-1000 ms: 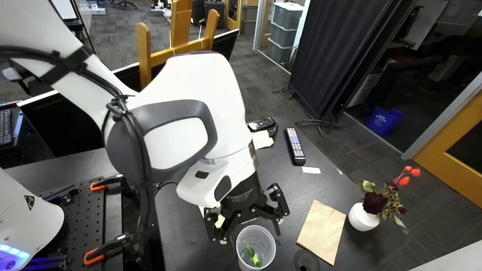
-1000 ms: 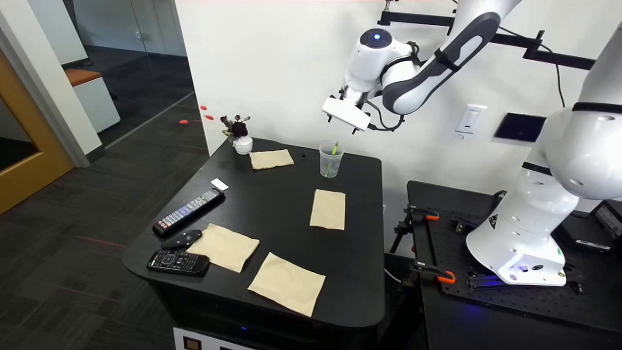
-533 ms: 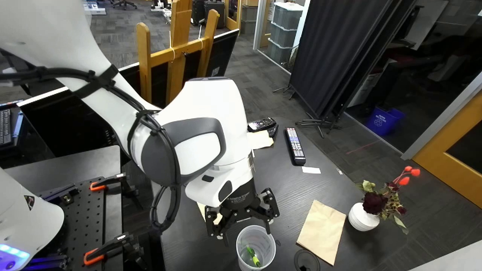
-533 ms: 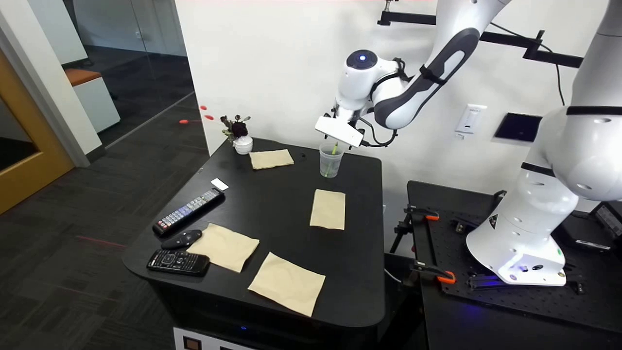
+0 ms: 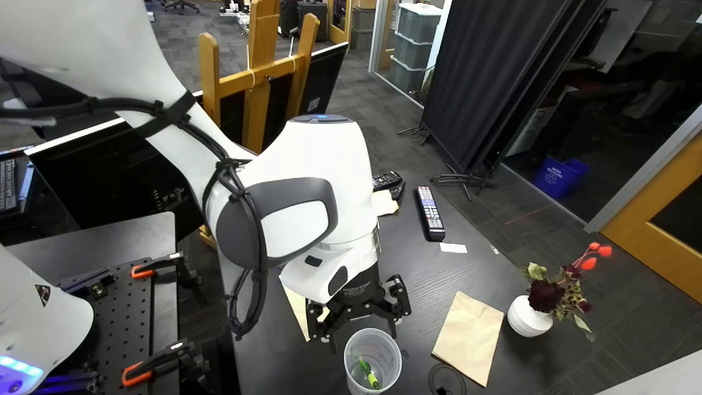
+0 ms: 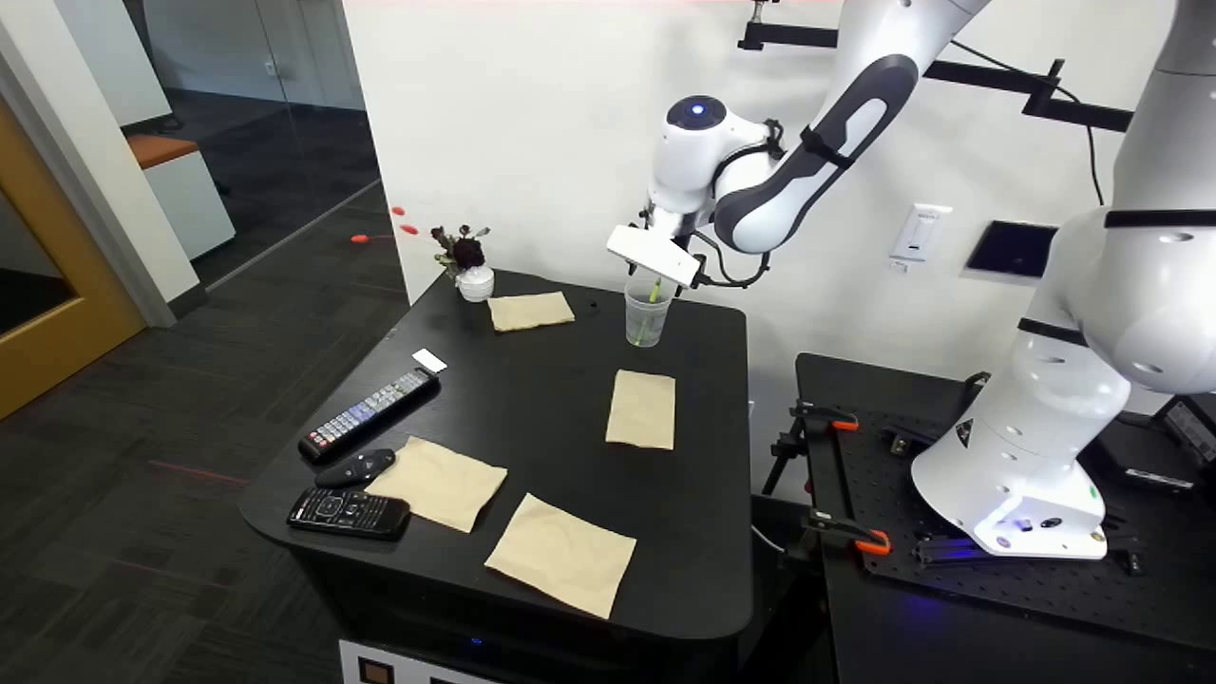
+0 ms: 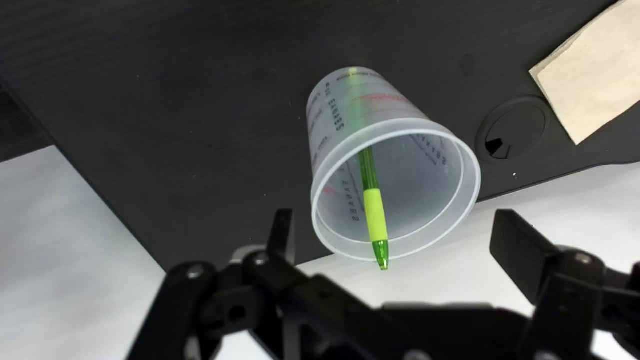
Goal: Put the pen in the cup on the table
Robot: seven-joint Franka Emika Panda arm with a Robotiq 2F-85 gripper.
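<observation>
Pointing downward, the fingers (image 7: 522,252) are spread wide apart; in the wrist view one stands to each side of the cup (image 7: 400,112), with a gap between each and the rim. Pen (image 7: 375,212): inside the cup, leaning, light green grip and pointed end uppermost, tip just past the rim, other end at the cup bottom. Cup upright on the table (image 6: 532,408), near its edge. Arm pose, both exterior views: the arm (image 5: 299,222) slants down from above to a sharp bend at the wrist; from there the last section hangs steeply, close to the cup. A white bar (image 6: 654,255) hides much of the fingers in an exterior view; their height against the rim is hard to judge. Farther out: tan paper sheet (image 5: 469,337) near the cup, then a white vase (image 5: 527,318) with flowers (image 5: 546,296); long black remote control (image 6: 370,415) well apart.
</observation>
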